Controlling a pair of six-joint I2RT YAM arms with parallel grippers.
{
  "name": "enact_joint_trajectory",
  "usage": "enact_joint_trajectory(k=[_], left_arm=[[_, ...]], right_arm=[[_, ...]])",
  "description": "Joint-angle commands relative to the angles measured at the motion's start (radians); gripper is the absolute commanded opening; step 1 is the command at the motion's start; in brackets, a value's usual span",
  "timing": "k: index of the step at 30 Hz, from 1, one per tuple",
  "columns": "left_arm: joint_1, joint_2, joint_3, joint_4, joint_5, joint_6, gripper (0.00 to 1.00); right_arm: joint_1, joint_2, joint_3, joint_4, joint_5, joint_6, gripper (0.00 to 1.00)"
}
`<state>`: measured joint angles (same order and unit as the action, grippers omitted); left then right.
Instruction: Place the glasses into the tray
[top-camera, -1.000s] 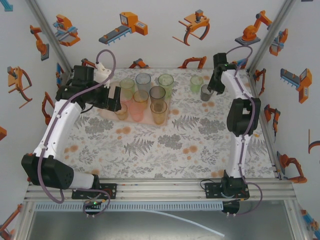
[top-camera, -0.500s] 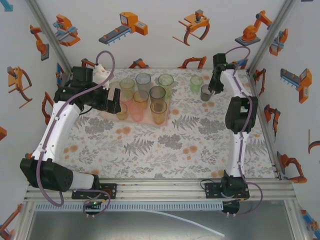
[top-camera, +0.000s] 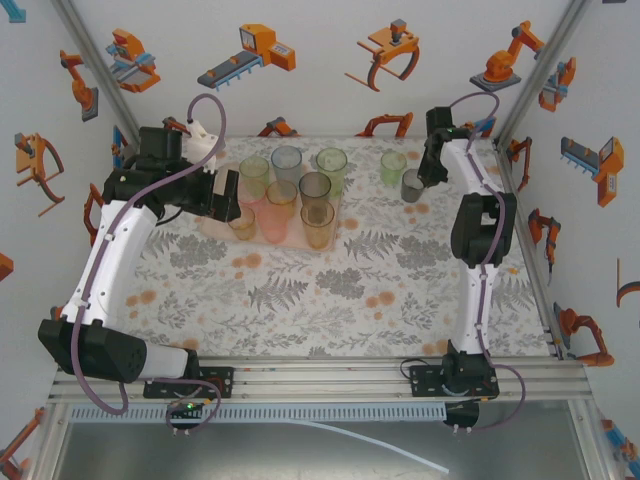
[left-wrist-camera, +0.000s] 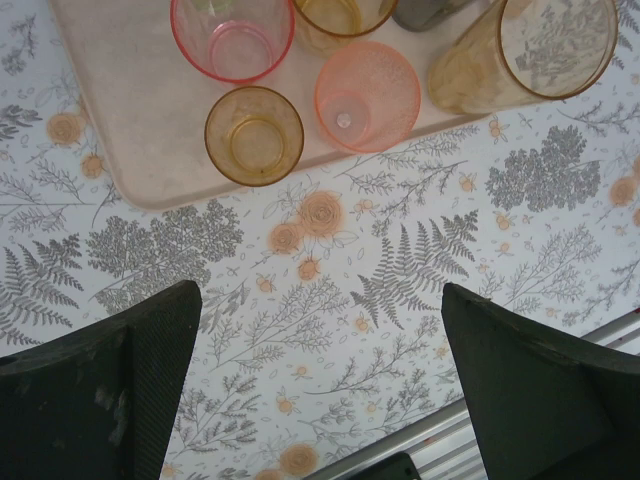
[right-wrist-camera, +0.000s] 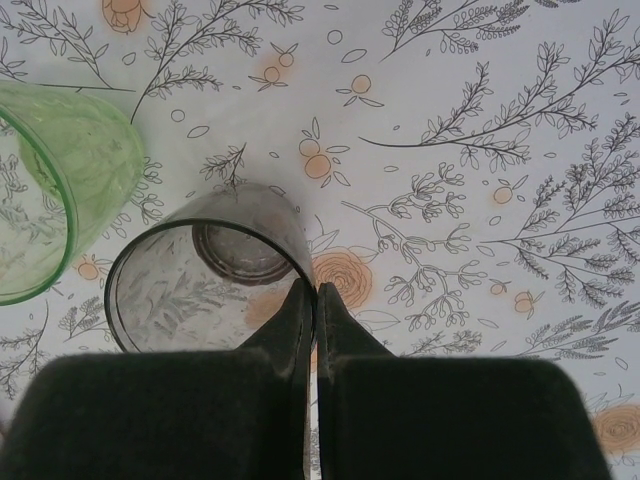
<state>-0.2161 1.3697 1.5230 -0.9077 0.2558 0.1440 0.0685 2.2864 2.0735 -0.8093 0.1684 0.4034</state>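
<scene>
Glasses (top-camera: 316, 188): most are already standing upright on the tray (left-wrist-camera: 120, 110), clustered at the far left-centre of the desk (top-camera: 330, 290). Two are sitting off the tray, on the floral desk to the right: a green glass (top-camera: 394, 165) and, just beside it on the near side, a smoky grey glass (top-camera: 412, 185). I cannot tell whether these two are touching.

Right gripper (right-wrist-camera: 313, 295): the jaws are drawn narrow, almost meeting, and are sitting astride the rim of the smoky grey glass, with one finger apparently inside the wall and one outside. I am reading this as a wall pinch. The glass is resting upright on the desk, not yet lifted.

Left gripper (left-wrist-camera: 320, 310): the jaws are spread wide and holding nothing. It is hovering over bare desk just off the tray's near edge, close to a small amber glass (left-wrist-camera: 254, 135).

Handling (judgement):
- The tumblers are looking light, thin-walled and smooth.
- A hard squeeze is likely to flex the wall.
- The tapered sides are likely to slip out of a side grasp.
- A pinch on the rim wall is suiting them best, though a glass held that way may swing or tilt in transit.
- The tray is getting crowded, and a nudge could topple neighbours.
- The bare strip at the tray's left is looking like the safest spot to set down.
</scene>
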Motion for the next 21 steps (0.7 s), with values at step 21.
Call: enact_joint_trajectory(k=[21], left_arm=[[0.000, 0.016, 0.100, -0.057, 0.022, -0.027, 0.97]], right_arm=[[0.006, -0.220, -0.200, 0.042, -0.011, -0.044, 0.00]])
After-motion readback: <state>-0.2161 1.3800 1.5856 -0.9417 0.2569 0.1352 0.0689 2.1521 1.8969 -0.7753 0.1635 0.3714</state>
